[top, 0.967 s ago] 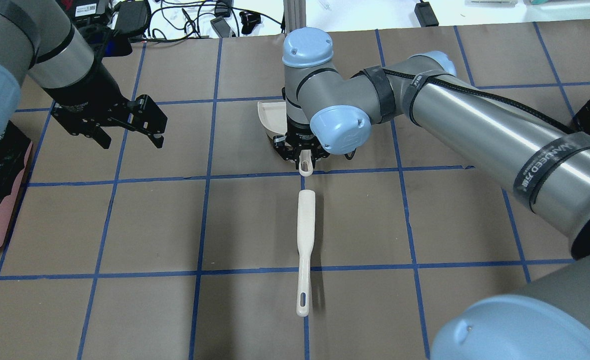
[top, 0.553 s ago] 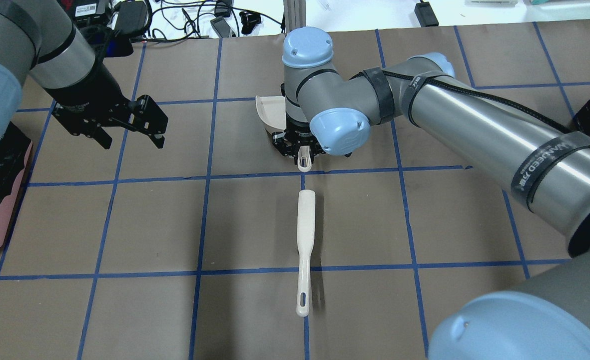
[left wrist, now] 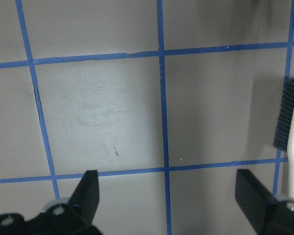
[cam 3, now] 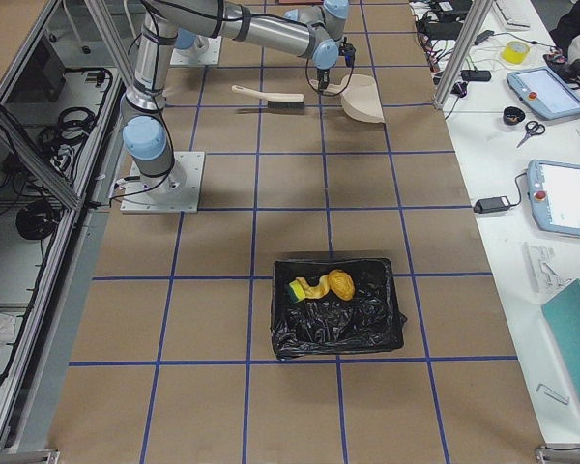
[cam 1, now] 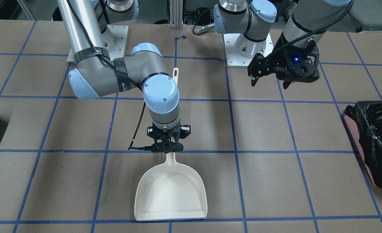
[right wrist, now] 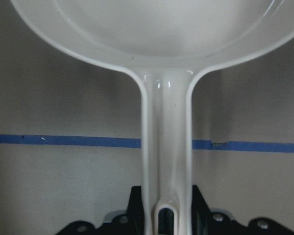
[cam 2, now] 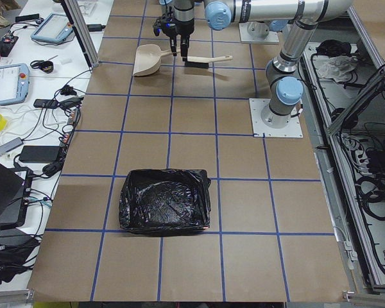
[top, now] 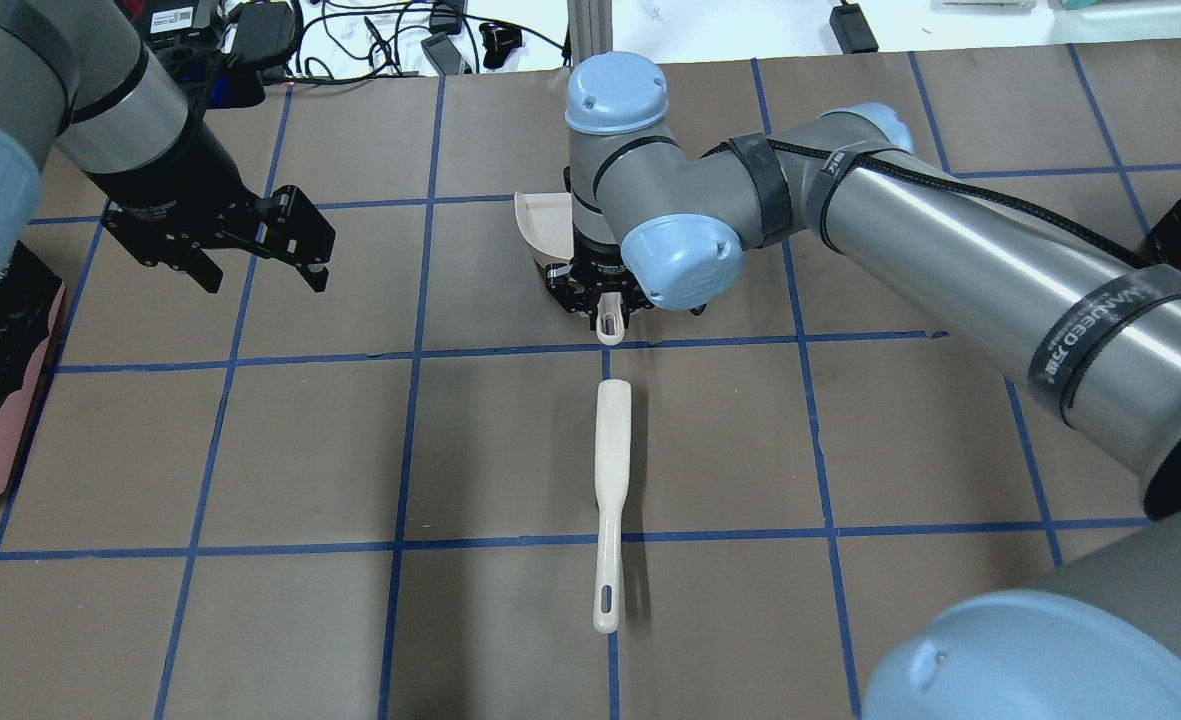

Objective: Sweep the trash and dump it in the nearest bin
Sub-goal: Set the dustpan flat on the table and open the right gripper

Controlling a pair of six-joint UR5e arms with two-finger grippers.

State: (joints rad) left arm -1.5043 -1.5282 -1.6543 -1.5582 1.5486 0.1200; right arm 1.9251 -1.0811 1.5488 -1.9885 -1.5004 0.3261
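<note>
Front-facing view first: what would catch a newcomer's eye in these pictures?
The empty cream dustpan in the middle of the table, its handle gripped by the right gripper, stands out first. Next comes the black-lined bin at the end on the robot's right, with the yellow and brown trash lying inside it. The cream brush lies alone between dustpan and robot, and the left gripper hangs open off to the side.

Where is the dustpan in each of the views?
Front-facing: dustpan lower centre.
Overhead: dustpan upper centre, mostly hidden.
Exterior left: dustpan top, left of centre.
Exterior right: dustpan top, right of centre.
Left wrist: not in it.
Right wrist: dustpan fills the top.
Landmark: the right gripper on its handle.
</note>
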